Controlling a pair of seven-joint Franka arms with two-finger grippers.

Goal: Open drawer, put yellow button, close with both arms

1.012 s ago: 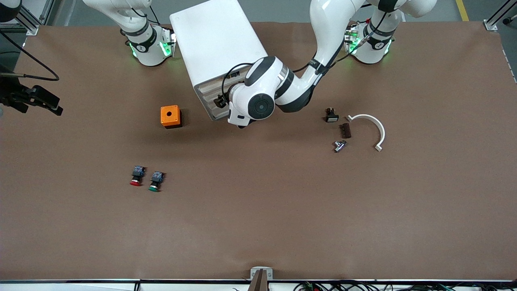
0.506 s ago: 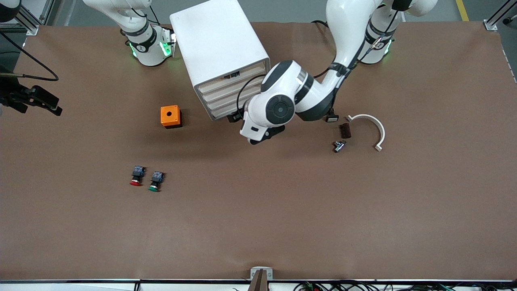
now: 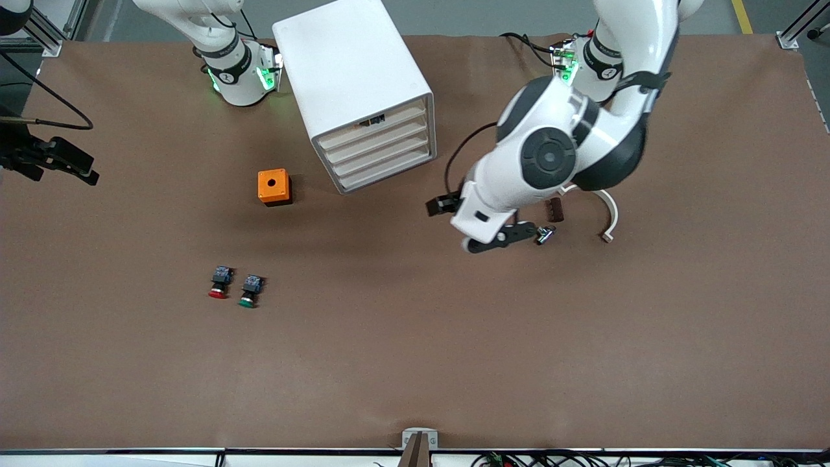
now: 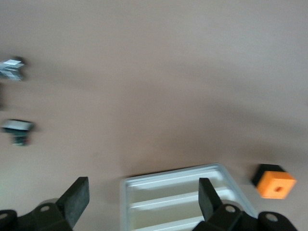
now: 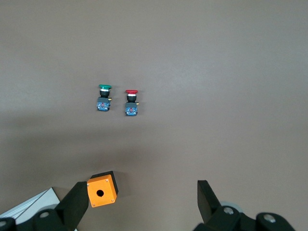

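The white cabinet (image 3: 353, 71) stands near the robots' bases. Its uppermost drawer (image 3: 379, 123) sits flush with the three lower ones, shut. The cabinet's front also shows in the left wrist view (image 4: 178, 202). The yellow button is not in view. My left gripper (image 3: 502, 237) hangs open and empty over bare table between the cabinet and some small parts; the left wrist view shows it too (image 4: 143, 185). My right gripper (image 5: 142, 191) is open and empty, high over the table near the orange box (image 5: 102, 190).
The orange box (image 3: 273, 187) sits beside the cabinet toward the right arm's end. A red-capped button (image 3: 218, 283) and a green-capped button (image 3: 249, 291) lie nearer the front camera. A brown piece (image 3: 553, 209), a metal piece (image 3: 545, 235) and a white curved bracket (image 3: 609, 214) lie by the left gripper.
My left arm has drawn back from the cabinet's front and swung toward the left arm's end of the table, over the small parts. The cabinet's drawers now show uncovered and shut.
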